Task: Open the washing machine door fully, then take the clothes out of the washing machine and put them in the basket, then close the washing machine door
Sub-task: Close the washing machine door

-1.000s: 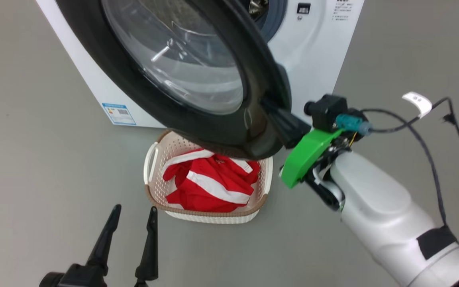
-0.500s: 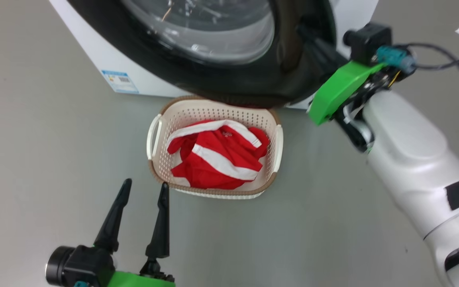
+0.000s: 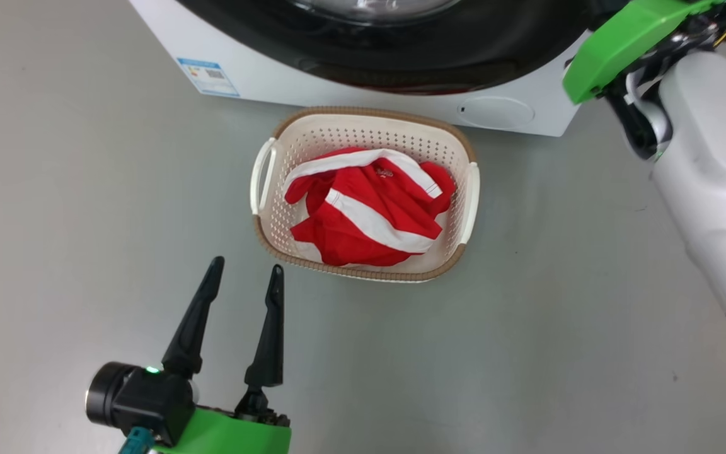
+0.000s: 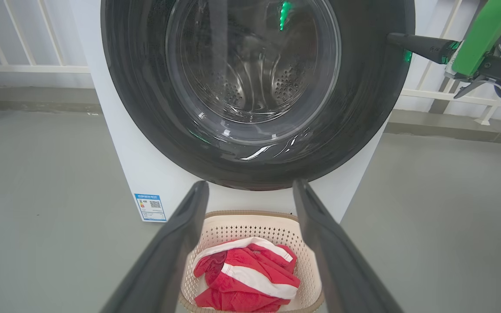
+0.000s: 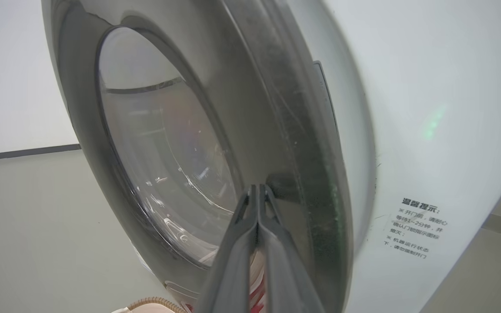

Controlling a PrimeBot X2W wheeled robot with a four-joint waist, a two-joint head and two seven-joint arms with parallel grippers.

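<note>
Left gripper point(image 3: 246, 268), 7 o'clock in head view: fingers spread, holding nothing, idle.
Basket point(image 3: 363, 275), centre: clothes point(image 3: 369, 208) heaped inside, standing just in front of the washer point(image 3: 338, 94).
Door point(image 3: 464, 50), 12 o'clock: a second ago it hung open over the basket; now it lies almost flat on the washer front.
Right gripper point(image 5: 258, 191), 2 o'clock: clenched on nothing, tips against the door's black rim near its 3 o'clock edge.
Unloading looks done and closing is near its end. Cannot tell whether the door has clicked home; a last push is likely needed.
</note>
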